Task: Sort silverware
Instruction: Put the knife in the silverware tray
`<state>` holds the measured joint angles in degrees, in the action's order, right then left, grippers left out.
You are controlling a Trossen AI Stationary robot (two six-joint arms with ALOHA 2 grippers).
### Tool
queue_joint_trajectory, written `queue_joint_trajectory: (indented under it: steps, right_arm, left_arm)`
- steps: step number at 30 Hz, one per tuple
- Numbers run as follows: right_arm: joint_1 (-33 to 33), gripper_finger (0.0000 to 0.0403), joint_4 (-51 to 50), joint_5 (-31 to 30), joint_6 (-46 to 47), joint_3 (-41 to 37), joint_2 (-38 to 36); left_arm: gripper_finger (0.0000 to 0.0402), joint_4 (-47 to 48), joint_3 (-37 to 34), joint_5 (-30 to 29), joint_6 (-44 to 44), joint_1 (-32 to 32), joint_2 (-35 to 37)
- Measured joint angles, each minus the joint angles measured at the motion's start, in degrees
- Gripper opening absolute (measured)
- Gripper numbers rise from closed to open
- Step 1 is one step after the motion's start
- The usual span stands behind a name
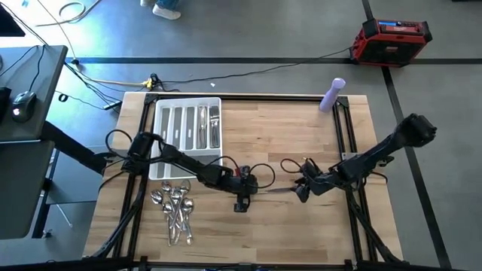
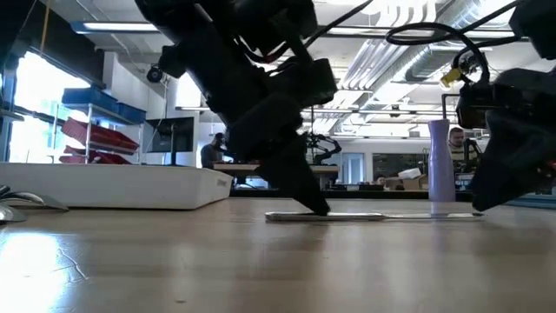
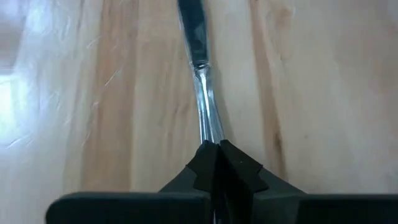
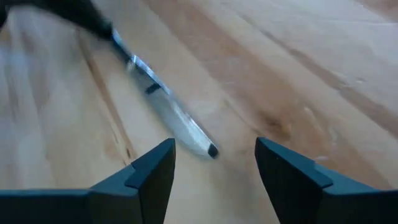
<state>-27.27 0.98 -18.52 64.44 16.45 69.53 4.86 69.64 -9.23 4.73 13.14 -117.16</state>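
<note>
A silver knife (image 1: 279, 190) lies flat on the wooden table (image 1: 301, 143) near the middle, also seen in the low view (image 2: 373, 216). My left gripper (image 1: 252, 185) is shut on the knife's left end. My right gripper (image 4: 214, 148) stands open at the knife's other, rounded end (image 4: 202, 144), one finger on either side and touching nothing. At the far left stands a white compartmented tray (image 1: 167, 143) with silverware (image 1: 209, 128) in its right compartments. A heap of spoons (image 1: 175, 211) lies on the table in front of the tray. My left gripper pinches the knife's narrow end (image 3: 210, 132) between its two fingertips (image 3: 235, 163). The fingers slant down from the table's left and lie along the knife. The knife lies flat on the table, stretching away toward the right gripper.
A purple bottle (image 1: 332, 94) stands at the table's far right. Bare wood lies between the tray and the right arm. Beyond the table are a red case (image 1: 392, 39) on the floor and a person (image 2: 215, 149) seated in the room.
</note>
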Motion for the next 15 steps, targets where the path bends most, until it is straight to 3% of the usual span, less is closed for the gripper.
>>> queue_joint_trajectory:
  steps: [7, 15]
  right_arm:
    - [0.1, 0.0204, 2.6, 0.7, -1.5, 0.1, 2.6]
    - [2.6, 0.0204, 14.9, 6.8, -5.0, 0.2, 9.0]
  left_arm:
    - [0.0015, -2.2, 0.2, 0.1, -3.9, 2.9, 5.9]
    - [0.0001, -13.2, 0.1, 0.2, -8.2, 2.6, -0.2]
